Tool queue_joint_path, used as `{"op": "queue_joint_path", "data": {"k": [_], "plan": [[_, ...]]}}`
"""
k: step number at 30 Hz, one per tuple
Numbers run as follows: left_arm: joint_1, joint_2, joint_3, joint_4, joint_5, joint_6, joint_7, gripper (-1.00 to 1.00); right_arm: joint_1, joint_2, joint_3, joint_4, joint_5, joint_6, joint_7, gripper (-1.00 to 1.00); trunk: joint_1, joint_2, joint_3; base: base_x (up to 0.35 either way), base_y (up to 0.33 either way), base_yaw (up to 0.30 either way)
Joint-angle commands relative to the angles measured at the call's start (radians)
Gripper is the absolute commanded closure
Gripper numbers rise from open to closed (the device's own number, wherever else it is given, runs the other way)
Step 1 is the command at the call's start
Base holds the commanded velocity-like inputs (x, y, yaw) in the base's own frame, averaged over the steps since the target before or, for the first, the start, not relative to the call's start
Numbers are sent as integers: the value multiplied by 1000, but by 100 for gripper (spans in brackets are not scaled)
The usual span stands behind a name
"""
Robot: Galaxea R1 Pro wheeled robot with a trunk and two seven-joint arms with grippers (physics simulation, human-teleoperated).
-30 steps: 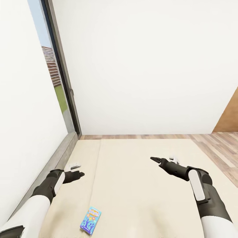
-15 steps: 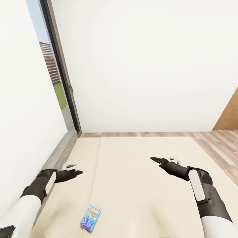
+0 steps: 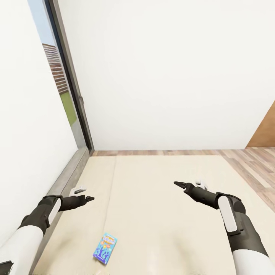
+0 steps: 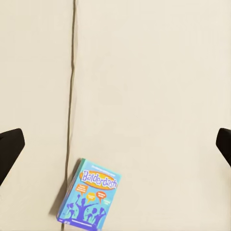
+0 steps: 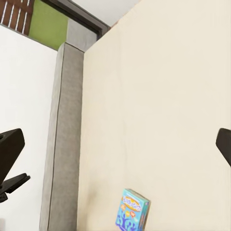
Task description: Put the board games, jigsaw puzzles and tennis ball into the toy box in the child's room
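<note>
A: Item one?
B: Bed [image 3: 160, 214], beige mattress, grey headboard [image 3: 65, 179] along its left edge against the white wall. A seam runs lengthwise down the mattress near the headboard side.

A: Task items on it?
B: One blue "Balderdash" board game [image 3: 104, 248], lying flat near the bed's near edge, just right of the seam, closer to the headboard side than to the far side. It also shows in the left wrist view [image 4: 90, 198] and the right wrist view [image 5: 132, 210].

A: Left gripper [image 3: 82, 194]?
B: Above the headboard-side edge, fingers spread wide, nothing between them, well apart from the game.

A: Right gripper [image 3: 191, 185]?
B: Over the mattress middle, fingers also spread wide, empty.

A: Surroundings?
B: Dark-framed window [image 3: 63, 88], wood-plank floor [image 3: 248, 160] beyond the bed.
</note>
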Motion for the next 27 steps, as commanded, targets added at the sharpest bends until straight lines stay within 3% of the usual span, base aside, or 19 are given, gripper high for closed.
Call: {"op": "queue_joint_path", "data": {"k": [1, 16, 27], "plan": [[-1, 0, 3, -1, 3, 8, 0, -100, -1, 0, -2, 0, 6, 5, 9, -100, 1, -2, -4, 0, 0, 0], [-1, -3, 4, 1, 3, 7, 70, -100, -1, 0, -2, 0, 5, 5, 10, -100, 1, -2, -29, 0, 0, 0], [-1, -5, 2, 2, 1, 0, 78, -100, -1, 0, -2, 0, 5, 5, 10, -100, 1, -2, -47, 0, 0, 0]]}}
